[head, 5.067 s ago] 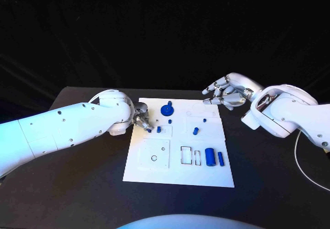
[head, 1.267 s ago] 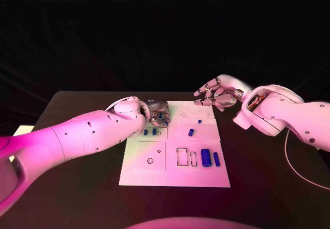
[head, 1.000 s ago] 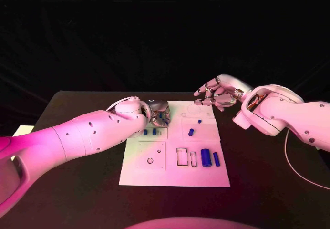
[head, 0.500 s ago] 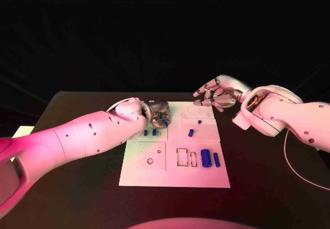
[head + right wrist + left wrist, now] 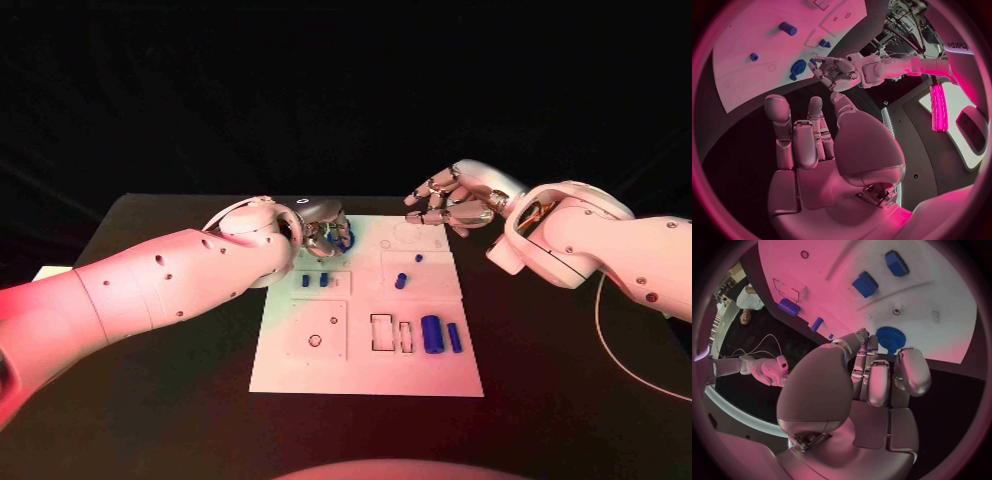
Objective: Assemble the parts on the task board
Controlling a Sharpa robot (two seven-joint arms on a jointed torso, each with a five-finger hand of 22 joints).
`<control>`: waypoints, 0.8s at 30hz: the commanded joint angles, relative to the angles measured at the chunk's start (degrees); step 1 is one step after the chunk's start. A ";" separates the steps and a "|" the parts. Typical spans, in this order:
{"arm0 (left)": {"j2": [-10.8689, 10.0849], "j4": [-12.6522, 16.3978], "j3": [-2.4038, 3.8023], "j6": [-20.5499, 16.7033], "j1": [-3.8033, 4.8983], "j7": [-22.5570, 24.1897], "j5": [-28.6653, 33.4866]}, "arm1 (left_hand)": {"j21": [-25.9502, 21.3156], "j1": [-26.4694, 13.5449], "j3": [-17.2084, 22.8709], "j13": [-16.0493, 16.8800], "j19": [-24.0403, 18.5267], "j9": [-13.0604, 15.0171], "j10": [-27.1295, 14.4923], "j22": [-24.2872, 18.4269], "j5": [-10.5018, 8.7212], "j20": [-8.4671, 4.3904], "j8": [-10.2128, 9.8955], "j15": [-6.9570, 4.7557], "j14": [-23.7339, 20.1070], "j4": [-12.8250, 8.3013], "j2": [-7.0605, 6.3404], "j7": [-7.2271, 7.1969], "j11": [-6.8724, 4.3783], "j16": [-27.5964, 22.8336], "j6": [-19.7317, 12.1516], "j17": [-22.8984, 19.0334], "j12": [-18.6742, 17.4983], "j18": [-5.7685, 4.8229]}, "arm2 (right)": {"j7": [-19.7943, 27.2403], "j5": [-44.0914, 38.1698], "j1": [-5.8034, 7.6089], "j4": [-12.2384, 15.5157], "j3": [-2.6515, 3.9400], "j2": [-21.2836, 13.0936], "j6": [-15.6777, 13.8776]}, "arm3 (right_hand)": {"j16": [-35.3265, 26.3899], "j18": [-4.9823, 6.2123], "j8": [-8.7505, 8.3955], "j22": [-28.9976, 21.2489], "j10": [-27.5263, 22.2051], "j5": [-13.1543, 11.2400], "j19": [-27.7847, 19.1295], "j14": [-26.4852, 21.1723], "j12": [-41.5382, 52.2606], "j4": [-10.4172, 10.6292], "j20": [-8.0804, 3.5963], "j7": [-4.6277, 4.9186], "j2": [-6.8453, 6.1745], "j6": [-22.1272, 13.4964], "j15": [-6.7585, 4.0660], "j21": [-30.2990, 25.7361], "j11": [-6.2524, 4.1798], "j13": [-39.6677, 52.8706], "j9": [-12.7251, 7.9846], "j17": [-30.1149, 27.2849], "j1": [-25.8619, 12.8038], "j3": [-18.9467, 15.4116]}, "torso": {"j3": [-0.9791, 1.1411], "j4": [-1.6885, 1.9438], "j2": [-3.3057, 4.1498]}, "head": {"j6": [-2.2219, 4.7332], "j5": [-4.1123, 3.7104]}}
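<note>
The white task board (image 5: 368,370) lies in the middle of the black table (image 5: 173,400), marked out in outlined squares and recesses. Near its far left corner stands a blue gear (image 5: 891,337), and the left hand (image 5: 326,229) hovers just over it; in the left wrist view the fingers (image 5: 911,371) curl inward above the gear with a small blue peg between them, and whether a fingertip touches the gear cannot be told. Two small blue blocks (image 5: 315,280) sit side by side in the square section just nearer the robot. In the section to their right stand two small blue pegs (image 5: 410,269). Nearer still, a rectangular recess (image 5: 382,332) holds nothing, and just beside it lie a thick blue cylinder (image 5: 431,331) and a thinner blue pin (image 5: 454,336). The right hand (image 5: 450,206) hangs above the board's far right corner, fingers loosely spread and bent, holding nothing.
</note>
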 commanded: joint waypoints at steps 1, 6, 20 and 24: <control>-1.00 0.87 0.18 -0.13 0.50 -0.19 3.20 | 0.27 -0.88 0.38 -0.06 0.70 0.07 0.42 0.06 0.07 -0.18 -0.23 -0.19 1.88 0.04 -0.10 0.01 -0.02 -0.13 0.41 -0.06 -0.44 -0.65 | 0.53 0.15 -0.05 -0.02 0.00 -0.02 0.12 | -0.20 0.54 0.37 0.00 -0.47 0.22 -0.12 1.67 0.37 0.32 -0.16 0.02 0.49 -0.16 -0.22 -0.32 -0.11 -0.09 -0.03 -0.02 -0.04 -0.04 | -0.01 0.15 -0.08 | 0.04 0.09; -2.87 1.53 0.25 1.50 0.90 -0.70 4.71 | 0.24 -1.27 0.47 -0.06 0.65 0.03 0.45 0.08 0.10 -0.17 -0.37 -0.19 1.91 0.01 -0.16 -0.01 -0.02 -0.03 0.41 0.07 -0.75 -0.63 | 0.44 0.16 -0.07 0.02 0.00 -0.08 0.19 | -0.20 0.54 0.37 0.00 -0.47 0.22 -0.12 1.67 0.37 0.32 -0.16 0.02 0.49 -0.16 -0.22 -0.32 -0.11 -0.09 -0.03 -0.02 -0.04 -0.04 | -0.06 0.23 -0.03 | 0.09 0.19; -4.45 0.74 -0.49 5.11 0.76 -1.61 5.66 | 0.03 -1.65 0.58 -0.07 0.53 -0.02 0.38 -0.04 0.16 -0.16 -0.58 -0.16 1.91 -0.02 -0.22 0.05 0.04 -0.01 0.31 0.02 -1.11 -0.58 | 0.30 0.17 -0.08 0.02 -0.01 -0.04 0.29 | -0.24 0.56 0.38 -0.07 -0.46 0.20 -0.15 1.65 0.39 0.36 -0.16 0.01 0.49 -0.14 -0.22 -0.36 -0.11 -0.09 -0.03 -0.07 -0.05 -0.06 | 0.01 0.04 0.01 | 0.02 0.80; -4.35 0.41 -0.69 5.75 0.63 -1.64 5.70 | 0.01 -1.70 0.60 -0.08 0.51 -0.03 0.36 -0.04 0.17 -0.15 -0.62 -0.15 1.90 -0.03 -0.21 0.05 0.05 -0.03 0.28 -0.02 -1.17 -0.58 | 0.28 0.17 -0.08 0.06 -0.01 -0.04 0.29 | -0.24 0.56 0.38 -0.07 -0.46 0.20 -0.15 1.65 0.39 0.36 -0.16 0.01 0.49 -0.14 -0.22 -0.36 -0.11 -0.09 -0.03 -0.07 -0.05 -0.06 | 0.00 0.05 0.02 | -0.08 0.93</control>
